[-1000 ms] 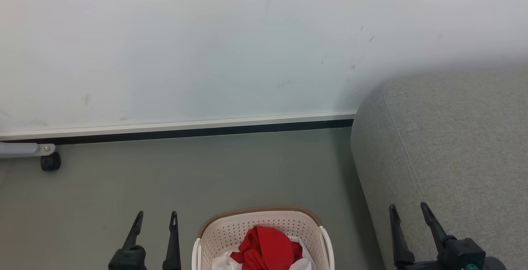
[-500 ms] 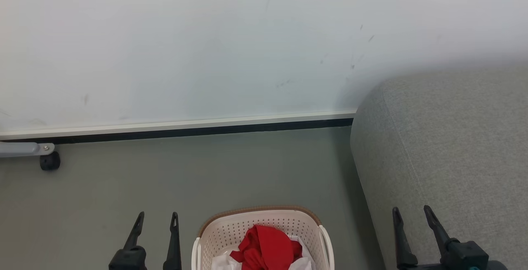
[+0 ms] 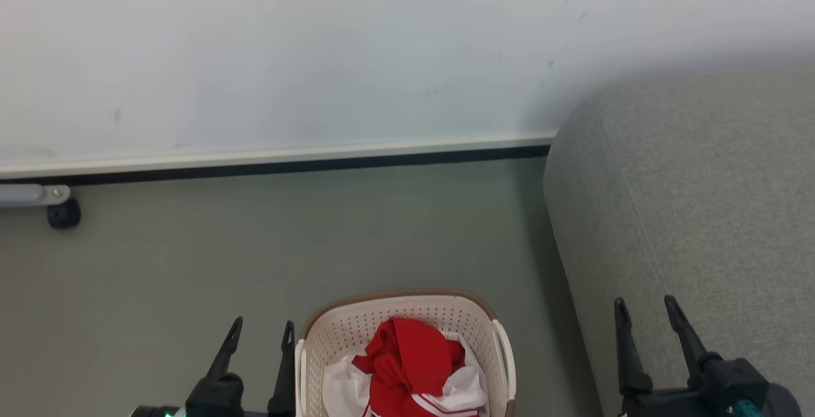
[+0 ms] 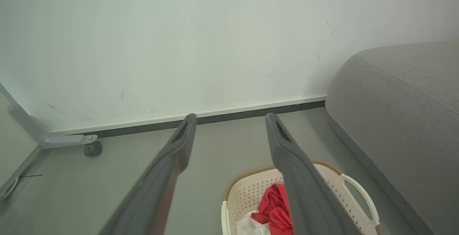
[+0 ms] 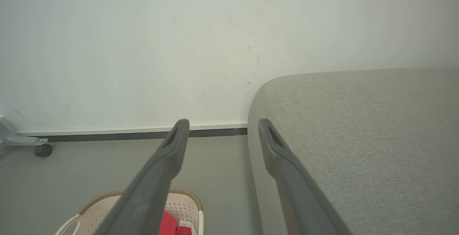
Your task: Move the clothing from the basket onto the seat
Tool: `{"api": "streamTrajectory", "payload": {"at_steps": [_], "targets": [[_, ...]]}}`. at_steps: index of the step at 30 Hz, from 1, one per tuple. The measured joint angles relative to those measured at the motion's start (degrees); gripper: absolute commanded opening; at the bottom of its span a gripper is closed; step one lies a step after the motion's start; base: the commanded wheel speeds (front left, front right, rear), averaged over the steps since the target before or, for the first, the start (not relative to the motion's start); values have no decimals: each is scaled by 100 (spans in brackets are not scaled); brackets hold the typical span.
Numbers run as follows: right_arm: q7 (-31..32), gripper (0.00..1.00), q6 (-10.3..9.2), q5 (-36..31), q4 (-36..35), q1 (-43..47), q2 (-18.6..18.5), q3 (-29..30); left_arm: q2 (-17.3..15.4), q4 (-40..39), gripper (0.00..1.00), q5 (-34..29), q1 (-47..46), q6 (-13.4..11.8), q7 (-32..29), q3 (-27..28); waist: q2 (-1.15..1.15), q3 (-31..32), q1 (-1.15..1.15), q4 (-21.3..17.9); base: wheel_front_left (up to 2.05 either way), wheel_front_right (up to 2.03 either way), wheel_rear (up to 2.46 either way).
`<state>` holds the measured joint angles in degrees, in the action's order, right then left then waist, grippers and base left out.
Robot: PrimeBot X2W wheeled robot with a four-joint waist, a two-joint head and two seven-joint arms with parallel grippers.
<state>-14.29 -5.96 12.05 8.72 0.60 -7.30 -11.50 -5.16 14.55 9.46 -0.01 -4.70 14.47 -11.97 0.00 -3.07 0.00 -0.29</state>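
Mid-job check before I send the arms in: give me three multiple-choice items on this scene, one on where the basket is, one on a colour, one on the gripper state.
1. Where is the basket relative to the seat?
A. On top of it
B. On the floor, at its left in the head view
C. Under it

2. What colour is the top garment in the basket?
A. Blue
B. Black
C. Red

3. How are the left gripper and the right gripper?
A. Both open, holding nothing
B. Left shut on clothing
C. Right shut on a basket handle

Key:
1 B, the basket stands on the floor beside the seat's side.
2 C, the head view shows red fabric heaped on top.
3 A, each wrist view shows its fingers apart with nothing between them.
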Motion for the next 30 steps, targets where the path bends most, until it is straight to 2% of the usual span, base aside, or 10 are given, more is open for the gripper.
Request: {"api": "streamTrajectory", "payload": {"at_steps": [17,30], "targets": [[-2,100,0,-187,-554,-687,-210,272,121,705,100,-272,-911,223,0,-566,0,-1293,1,-216,0,0,0],[-42,100,0,-248,-1074,-1509,-222,332,210,1471,100,-255,-1836,271,0,-856,1,-2467,1,-531,0,0,0]]}}
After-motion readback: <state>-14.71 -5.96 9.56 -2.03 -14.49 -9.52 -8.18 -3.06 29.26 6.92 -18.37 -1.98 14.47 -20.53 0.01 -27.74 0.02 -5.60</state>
